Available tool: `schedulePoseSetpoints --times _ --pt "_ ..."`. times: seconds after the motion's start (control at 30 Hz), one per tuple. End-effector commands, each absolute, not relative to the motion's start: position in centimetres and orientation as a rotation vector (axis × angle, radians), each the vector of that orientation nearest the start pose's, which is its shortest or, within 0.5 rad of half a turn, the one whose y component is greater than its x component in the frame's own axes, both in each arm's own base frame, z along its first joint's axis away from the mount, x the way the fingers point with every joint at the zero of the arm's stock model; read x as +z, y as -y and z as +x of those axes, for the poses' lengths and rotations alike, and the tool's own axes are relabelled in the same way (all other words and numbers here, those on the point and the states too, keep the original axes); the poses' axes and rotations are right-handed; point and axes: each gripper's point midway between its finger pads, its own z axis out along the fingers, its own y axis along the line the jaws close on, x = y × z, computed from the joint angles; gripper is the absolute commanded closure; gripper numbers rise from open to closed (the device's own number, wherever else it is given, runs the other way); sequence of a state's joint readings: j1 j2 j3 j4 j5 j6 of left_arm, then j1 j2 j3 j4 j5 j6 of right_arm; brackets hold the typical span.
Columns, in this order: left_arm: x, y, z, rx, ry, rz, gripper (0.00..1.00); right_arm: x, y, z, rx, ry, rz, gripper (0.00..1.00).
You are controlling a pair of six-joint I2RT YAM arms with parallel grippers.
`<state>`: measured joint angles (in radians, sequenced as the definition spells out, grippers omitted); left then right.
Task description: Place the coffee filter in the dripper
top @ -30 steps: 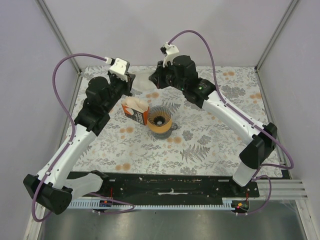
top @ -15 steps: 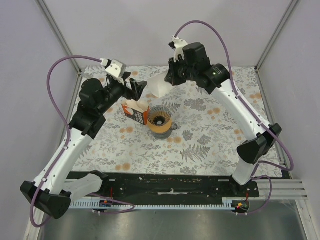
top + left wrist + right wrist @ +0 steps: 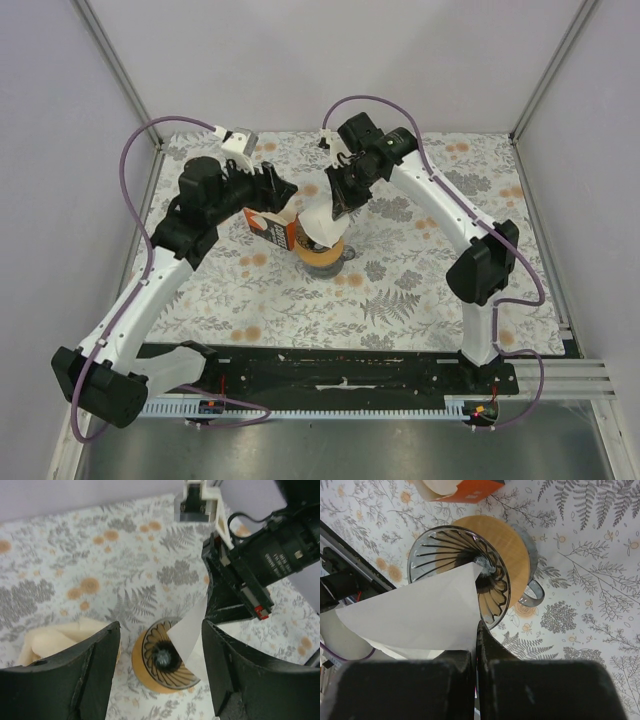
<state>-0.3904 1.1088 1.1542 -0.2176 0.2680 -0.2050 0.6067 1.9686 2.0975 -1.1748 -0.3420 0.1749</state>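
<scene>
The coffee filter (image 3: 420, 615), a flat white paper fan, is pinched at one edge by my right gripper (image 3: 476, 630), which is shut on it. Its pointed corner hangs down into the mouth of the dripper (image 3: 445, 550), a grey ribbed cone on a tan collar (image 3: 507, 545) with a side handle (image 3: 532, 594). From above, the filter (image 3: 322, 222) hides the far part of the dripper (image 3: 322, 252) below my right gripper (image 3: 338, 205). My left gripper (image 3: 161, 630) stands open and empty above the carton, beside the filter (image 3: 189, 632).
The orange carton (image 3: 272, 226) with its stack of cream papers (image 3: 55, 637) stands just left of the dripper, under my left arm. The floral tablecloth (image 3: 420, 290) covers the table. Both wrists crowd the space over the dripper and the carton.
My left gripper opened and let go of the filter. My right gripper carried the filter from the back of the table down over the dripper. The left gripper moved to hover above the carton.
</scene>
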Motion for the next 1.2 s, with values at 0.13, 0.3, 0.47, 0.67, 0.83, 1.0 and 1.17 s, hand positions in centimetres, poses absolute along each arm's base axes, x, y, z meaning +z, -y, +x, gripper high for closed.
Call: schedulePoseSetpoints --times 0.13,0.3,0.47,0.67,0.83,1.0,1.17 --pt "30.0 20.0 31.7 -0.745 -1.877 0.319 0.30 21.6 -31.0 32.3 0.666 -2.640 -0.749 1.00" --pt "29.4 19.7 32.0 -0.719 -1.883 0.308 0.32 20.4 -31.6 32.3 0.653 -2.665 -0.774 0.92" --pt "29.6 19.2 32.4 -0.680 -1.870 0.314 0.33 20.0 -32.1 32.5 0.644 -2.662 -0.793 0.81" --pt "29.5 19.2 32.4 -0.678 -1.868 0.311 0.33 20.9 -31.9 33.8 0.574 -2.602 -0.798 0.63" --pt "29.5 19.0 32.4 -0.665 -1.867 0.306 0.33 23.3 -31.8 34.7 0.552 -2.495 -0.824 0.59" --pt "28.7 19.1 32.4 -0.686 -1.888 0.275 0.33 27.8 -31.3 35.8 0.489 -2.308 -0.815 0.57" --pt "27.2 19.6 32.2 -0.749 -1.929 0.215 0.34 29.0 -32.7 34.8 0.441 -2.131 -0.898 0.65"
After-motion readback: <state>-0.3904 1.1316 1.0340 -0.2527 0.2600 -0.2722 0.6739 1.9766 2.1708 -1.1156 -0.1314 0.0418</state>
